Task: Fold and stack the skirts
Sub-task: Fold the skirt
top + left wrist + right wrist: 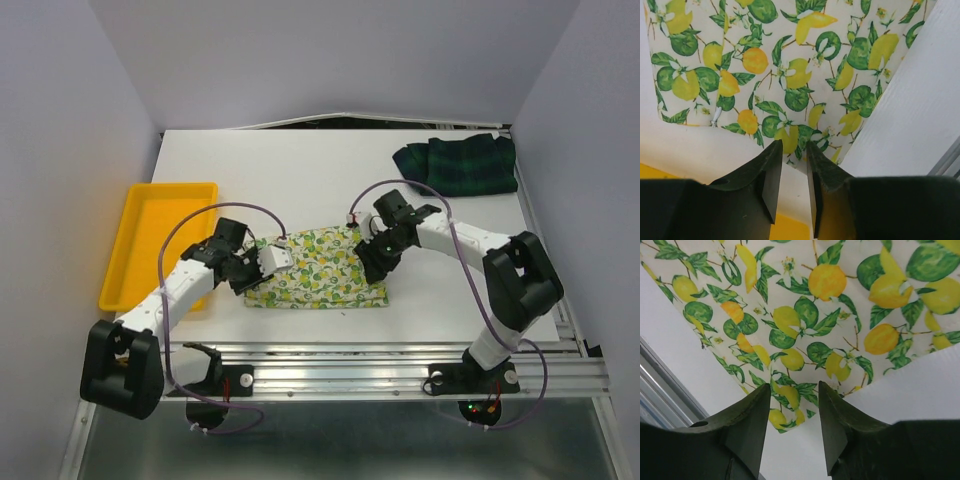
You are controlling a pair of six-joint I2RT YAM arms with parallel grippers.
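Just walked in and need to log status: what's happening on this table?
The lemon skirt lies flat in the middle. The left gripper and right gripper sit at its opposite ends, jaws open at the edges, not yet holding it. The plaid skirt lies bunched at the far right corner, untouched.

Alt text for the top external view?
A lemon-print skirt lies spread on the table near its front edge, the left gripper at its left end, the right gripper at its right. A plaid skirt lies bunched at the far right corner; a yellow tray sits left.
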